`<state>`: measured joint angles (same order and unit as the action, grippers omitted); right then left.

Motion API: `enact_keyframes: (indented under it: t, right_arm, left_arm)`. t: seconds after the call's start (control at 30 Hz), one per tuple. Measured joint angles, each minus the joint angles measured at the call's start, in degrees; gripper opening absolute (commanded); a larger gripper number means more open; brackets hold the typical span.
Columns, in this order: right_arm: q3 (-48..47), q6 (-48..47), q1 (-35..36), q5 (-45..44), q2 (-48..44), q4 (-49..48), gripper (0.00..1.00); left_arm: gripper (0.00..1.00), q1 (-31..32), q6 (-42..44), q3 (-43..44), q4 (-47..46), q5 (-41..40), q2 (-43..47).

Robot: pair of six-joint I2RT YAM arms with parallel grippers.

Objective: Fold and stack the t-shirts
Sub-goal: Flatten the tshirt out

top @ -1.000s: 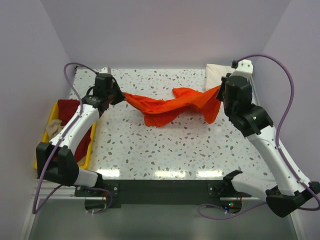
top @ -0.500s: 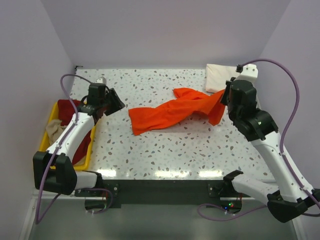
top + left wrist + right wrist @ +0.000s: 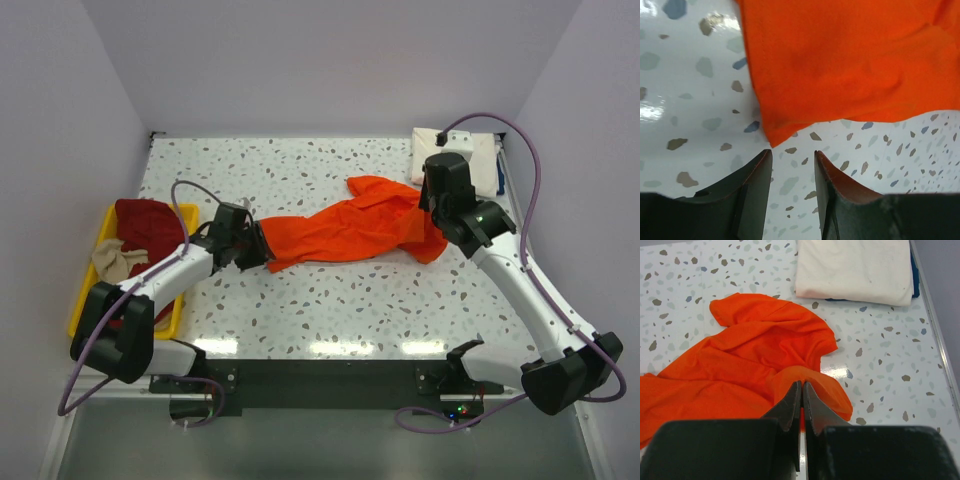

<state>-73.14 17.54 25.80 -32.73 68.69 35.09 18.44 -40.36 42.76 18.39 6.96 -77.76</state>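
The bright orange t-shirt (image 3: 345, 228) lies rumpled and stretched out across the middle of the table. My right gripper (image 3: 432, 205) is shut on a fold at the shirt's right end (image 3: 805, 375), pinching the cloth between its fingertips. My left gripper (image 3: 255, 245) is low over the table at the shirt's left corner (image 3: 771, 135). It (image 3: 792, 152) is open, with only bare table between its fingers and the corner just ahead of the tips. A folded cream-white t-shirt (image 3: 852, 267) lies at the back right.
A yellow tray (image 3: 88, 290) at the table's left edge holds a dark red t-shirt (image 3: 145, 220) and a beige one (image 3: 115, 258). Something dark blue (image 3: 914, 270) shows under the cream-white shirt. Walls close in the table at the back and sides.
My left gripper opened and let go of the orange shirt's left end, which dropped to the table. That gripper then came down beside the corner. My right gripper shifted left, still gripping.
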Motion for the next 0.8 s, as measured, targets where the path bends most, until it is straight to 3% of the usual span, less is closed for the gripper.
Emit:
enact_keyframes:
  t: [0.17,0.53,0.57,0.6,0.7,0.8]
  right_arm:
    - [0.00,0.09,-0.02,0.96,0.17,-0.48,0.00]
    - [0.00,0.85,-0.15,2.78,-1.03,-0.96,0.00]
    - [0.00,0.87,-0.15,2.84,-1.27,-0.98,0.00]
    - [0.00,0.90,-0.15,2.91,-1.49,-1.05,0.00]
    - [0.00,0.90,-0.15,2.95,-2.03,-1.09,0.00]
    - [0.00,0.85,-0.15,2.86,-2.80,-1.01,0.00]
  left_arm:
    - [0.46,4.85,-1.66,-1.16,-2.99,-0.92,-3.19]
    - [0.47,5.46,-2.75,-0.70,-6.14,-4.87,-9.31]
    - [0.42,5.49,-2.82,-0.13,-6.51,-4.85,-9.94]
    - [0.27,5.60,-3.08,0.63,-6.93,-5.05,-10.86]
    - [0.05,5.66,-3.17,2.01,-6.69,-5.44,-12.37]
    - [0.00,5.66,-2.43,3.21,-4.68,-6.47,-11.56]
